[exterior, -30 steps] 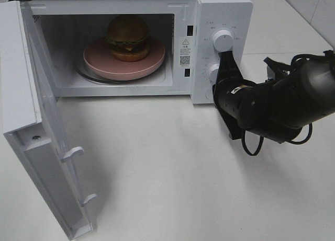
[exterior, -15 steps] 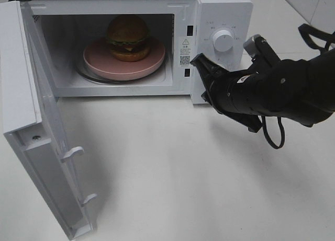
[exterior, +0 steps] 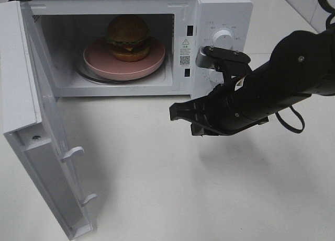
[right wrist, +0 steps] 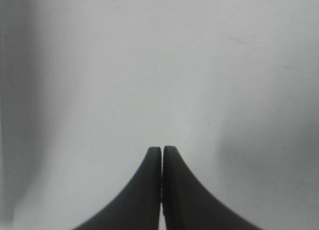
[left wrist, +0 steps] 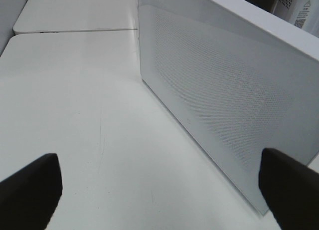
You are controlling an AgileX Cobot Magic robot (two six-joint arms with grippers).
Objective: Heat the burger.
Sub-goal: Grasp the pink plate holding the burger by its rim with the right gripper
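Hovering before the microwave (exterior: 230, 11) with right gripper (exterior: 175, 111) pinched shut, empty; off aside, left gripper (left wrist: 159, 186) spread wide, empty. Burger (exterior: 127, 38) already inside on the pink plate (exterior: 97, 60). Next, probably: push the door (exterior: 31, 110) closed.

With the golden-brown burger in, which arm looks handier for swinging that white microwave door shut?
Probably the left. The open left gripper faces the outer side of the open white microwave door, so it could push it closed. The shut right gripper hovers in front of the control panel.
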